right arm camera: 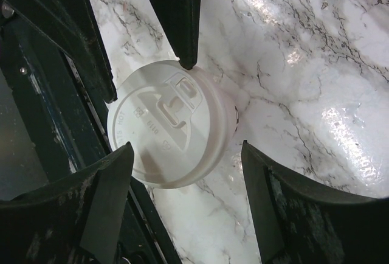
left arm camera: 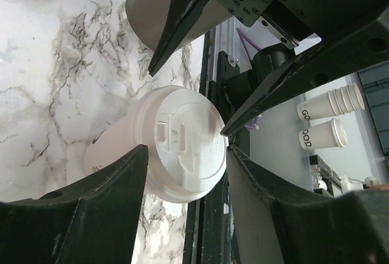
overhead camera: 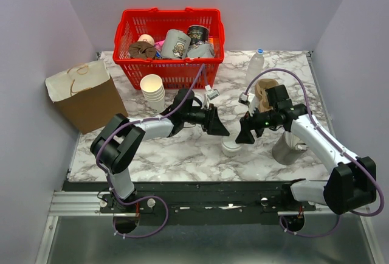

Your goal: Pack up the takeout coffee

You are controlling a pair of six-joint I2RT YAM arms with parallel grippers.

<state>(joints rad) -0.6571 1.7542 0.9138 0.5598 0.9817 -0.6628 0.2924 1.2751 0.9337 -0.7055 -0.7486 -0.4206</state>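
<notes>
Hovering over the takeout coffee (overhead camera: 232, 146) near its lid (right arm camera: 167, 124), upright on the marble surface (overhead camera: 182, 154) between the two arms.

The left fingers (left arm camera: 109, 209) hover over the lid, part open and not holding it. The right fingers (right arm camera: 292, 215) stand wide around the same cup, one close to the rim and the other clear of it. A rim grip is probably weak, since a pressed-on lid could pop off under a lift. It would be safer to take the tapered paper wall just below the lid and squeeze gently so it doesn't buckle. Only one arm should carry the cup, kept level, while the other backs straight off to avoid nudging it.
</notes>
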